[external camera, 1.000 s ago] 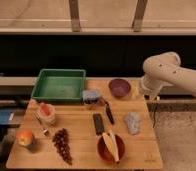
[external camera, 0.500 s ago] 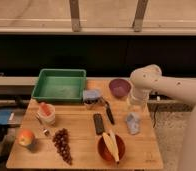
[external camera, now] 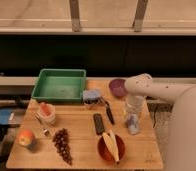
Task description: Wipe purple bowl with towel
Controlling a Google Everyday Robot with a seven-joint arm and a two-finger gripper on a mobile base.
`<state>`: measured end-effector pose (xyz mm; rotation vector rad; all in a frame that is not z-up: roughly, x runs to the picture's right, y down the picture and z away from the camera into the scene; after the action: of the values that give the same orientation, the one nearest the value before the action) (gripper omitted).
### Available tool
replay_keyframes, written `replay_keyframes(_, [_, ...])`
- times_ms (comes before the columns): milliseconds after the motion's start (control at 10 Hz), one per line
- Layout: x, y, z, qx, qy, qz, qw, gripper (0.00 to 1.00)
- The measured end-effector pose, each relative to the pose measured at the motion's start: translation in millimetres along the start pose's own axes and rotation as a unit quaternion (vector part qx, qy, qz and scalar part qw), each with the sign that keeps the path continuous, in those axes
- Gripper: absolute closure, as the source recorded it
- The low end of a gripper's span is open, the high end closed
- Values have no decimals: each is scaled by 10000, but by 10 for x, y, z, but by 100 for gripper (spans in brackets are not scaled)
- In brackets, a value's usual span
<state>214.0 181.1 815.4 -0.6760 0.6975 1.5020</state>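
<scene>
Gripper (external camera: 132,118) at towel (external camera: 134,127), grasp impossible to tell, purple bowl (external camera: 116,87) just behind

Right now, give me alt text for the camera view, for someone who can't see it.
A white robot arm holds its tool at a bluish towel near the right edge of the wooden table, the purple bowl just behind. A green tray, grapes, an apple and a red bowl also sit on the table.
</scene>
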Motion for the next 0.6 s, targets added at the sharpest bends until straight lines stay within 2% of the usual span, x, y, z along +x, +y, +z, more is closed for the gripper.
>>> replay_keyframes(600, [2, -116, 124, -65, 153, 139, 9998, 38])
